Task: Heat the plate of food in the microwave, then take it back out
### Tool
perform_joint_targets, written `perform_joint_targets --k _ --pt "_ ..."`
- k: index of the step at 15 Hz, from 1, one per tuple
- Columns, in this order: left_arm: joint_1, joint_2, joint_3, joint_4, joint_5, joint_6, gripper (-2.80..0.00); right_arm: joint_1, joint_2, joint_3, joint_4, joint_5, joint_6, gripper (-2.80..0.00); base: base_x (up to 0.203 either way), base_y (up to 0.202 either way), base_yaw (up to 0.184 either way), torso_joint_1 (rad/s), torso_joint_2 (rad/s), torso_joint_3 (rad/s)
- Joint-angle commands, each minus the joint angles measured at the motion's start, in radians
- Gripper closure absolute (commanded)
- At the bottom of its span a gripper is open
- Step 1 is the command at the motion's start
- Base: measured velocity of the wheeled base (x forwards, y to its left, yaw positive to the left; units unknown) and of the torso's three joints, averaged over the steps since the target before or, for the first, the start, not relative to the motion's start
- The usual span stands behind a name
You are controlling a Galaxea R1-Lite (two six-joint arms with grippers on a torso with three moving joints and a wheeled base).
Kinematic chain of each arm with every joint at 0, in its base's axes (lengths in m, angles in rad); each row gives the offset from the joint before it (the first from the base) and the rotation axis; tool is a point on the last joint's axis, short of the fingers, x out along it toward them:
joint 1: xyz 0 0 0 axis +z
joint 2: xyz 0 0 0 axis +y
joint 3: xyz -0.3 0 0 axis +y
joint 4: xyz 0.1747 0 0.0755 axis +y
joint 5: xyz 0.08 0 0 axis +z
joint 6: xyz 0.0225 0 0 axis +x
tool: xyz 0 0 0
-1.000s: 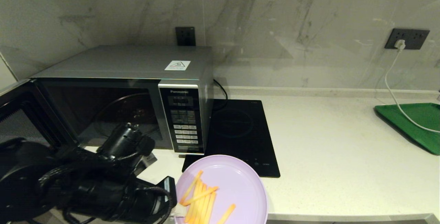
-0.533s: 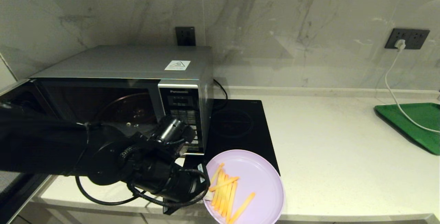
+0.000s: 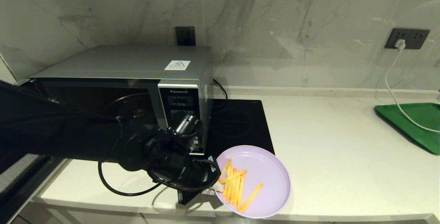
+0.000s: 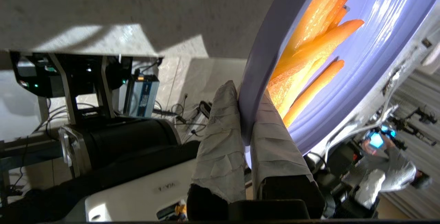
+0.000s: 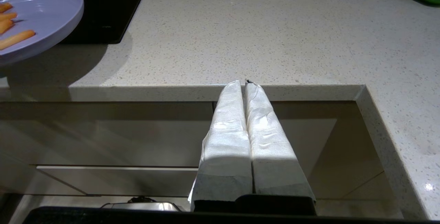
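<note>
The lilac plate of food (image 3: 264, 179) with orange-yellow fries (image 3: 237, 186) hangs just above the counter's front edge, right of the microwave (image 3: 137, 69). My left gripper (image 3: 216, 187) is shut on the plate's left rim. In the left wrist view its taped fingers (image 4: 220, 131) clamp the rim of the plate (image 4: 361, 55) beside the fries (image 4: 309, 45). The microwave door (image 3: 17, 179) stands open to the left, and the glass turntable (image 3: 132, 109) is bare. My right gripper (image 5: 244, 82) is shut on nothing, above the counter's front edge, with the plate (image 5: 51, 4) off to its side.
A flat black induction hob (image 3: 240, 127) lies right of the microwave, behind the plate. A green tray (image 3: 412, 124) sits at the far right with a white cable (image 3: 392, 90) running over it from a wall socket (image 3: 407, 38). My left arm crosses in front of the microwave opening.
My left arm has carried the plate to the right and farther over the counter, away from the microwave opening. The right arm has not visibly moved.
</note>
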Motion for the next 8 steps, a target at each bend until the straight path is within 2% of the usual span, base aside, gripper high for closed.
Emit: perform_joint_targets --k 1,5,8 --pt "0.006 0.017 -0.008 -0.001 0.016 -0.004 0.00 0.000 0.000 0.000 0.001 0.000 0.000 0.00 0.000 0.000 0.000 0.000 0.00 0.000" --pt "0.017 0.076 -0.052 0.006 0.098 -0.010 0.00 0.000 0.000 0.000 0.002 0.000 0.000 0.00 0.000 0.000 0.000 0.000 0.00 0.000" --pt "0.018 0.111 -0.084 0.027 0.110 -0.010 0.00 0.000 0.000 0.000 0.002 0.000 0.000 0.00 0.000 0.000 0.000 0.000 0.00 0.000"
